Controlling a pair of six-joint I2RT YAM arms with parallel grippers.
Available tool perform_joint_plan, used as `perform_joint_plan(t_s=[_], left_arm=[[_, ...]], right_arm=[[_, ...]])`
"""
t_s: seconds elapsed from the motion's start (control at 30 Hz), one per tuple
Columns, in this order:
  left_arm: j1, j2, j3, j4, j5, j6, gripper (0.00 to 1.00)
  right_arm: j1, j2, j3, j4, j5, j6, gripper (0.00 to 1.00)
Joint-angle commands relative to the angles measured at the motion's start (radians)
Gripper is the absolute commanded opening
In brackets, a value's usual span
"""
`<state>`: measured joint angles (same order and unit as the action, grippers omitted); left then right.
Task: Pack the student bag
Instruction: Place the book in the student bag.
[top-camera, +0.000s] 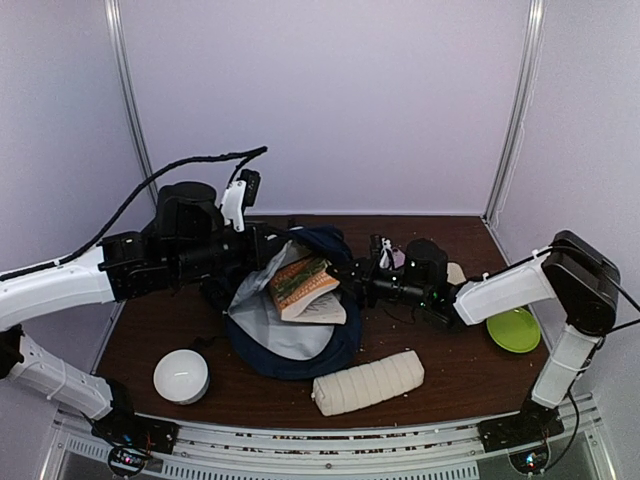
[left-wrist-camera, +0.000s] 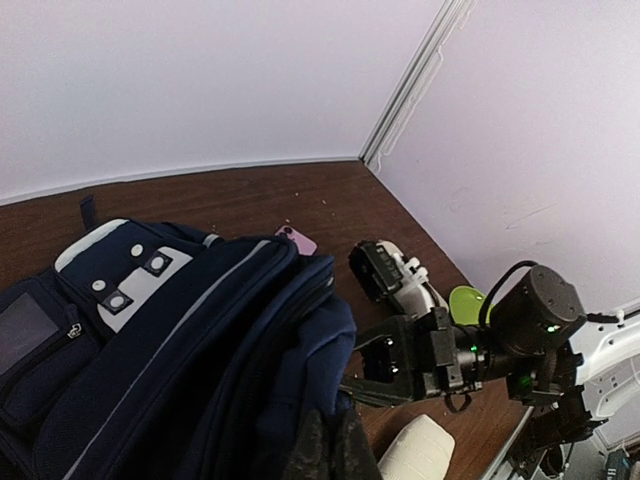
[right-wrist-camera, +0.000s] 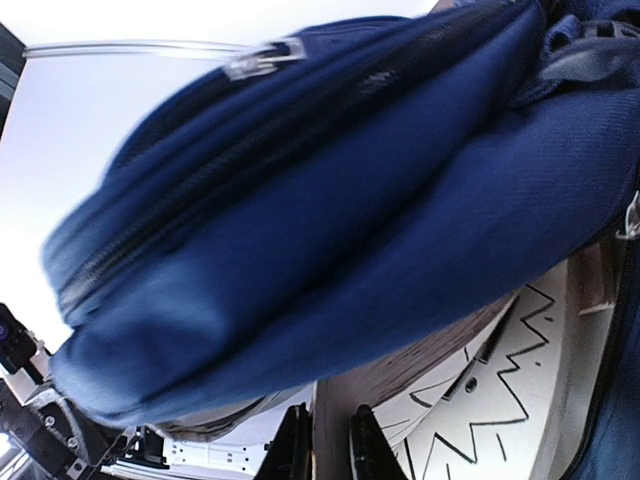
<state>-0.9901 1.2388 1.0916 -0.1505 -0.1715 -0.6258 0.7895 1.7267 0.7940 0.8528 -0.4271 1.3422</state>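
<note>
Books (top-camera: 303, 283) half inside open student bag (top-camera: 290, 350); ribbed pouch (top-camera: 368, 382) outside at 5 o'clock. Left gripper (top-camera: 266, 247) closed; right gripper (top-camera: 358, 290) narrowly parted, hold indiscernible.

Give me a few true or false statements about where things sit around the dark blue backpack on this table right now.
1. The dark navy fabric backpack lies open with books showing in its mouth. True.
2. The white ribbed cylindrical pouch is packed inside the backpack. False: it lies on the brown wooden table, in front of the backpack.
3. The lime green round plate sits on the right side of the table. True.
4. The white round disc-shaped object sits behind the backpack, against the back wall. False: it is near the table's front left corner.
</note>
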Motion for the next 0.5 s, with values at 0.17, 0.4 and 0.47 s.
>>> perform_joint_plan(t_s=[0.17, 0.4, 0.47], left_arm=[[-0.002, -0.032, 0.087, 0.183, 0.038, 0.004, 0.0], [-0.002, -0.016, 0.096, 0.218, 0.079, -0.016, 0.0], [-0.002, -0.012, 0.097, 0.231, 0.087, -0.022, 0.0]], right_arm=[[0.009, 0.133, 0.1, 0.228, 0.085, 0.039, 0.0], [0.023, 0.236, 0.198, 0.168, 0.111, 0.018, 0.0], [0.029, 0.27, 0.232, 0.149, 0.116, 0.018, 0.0]])
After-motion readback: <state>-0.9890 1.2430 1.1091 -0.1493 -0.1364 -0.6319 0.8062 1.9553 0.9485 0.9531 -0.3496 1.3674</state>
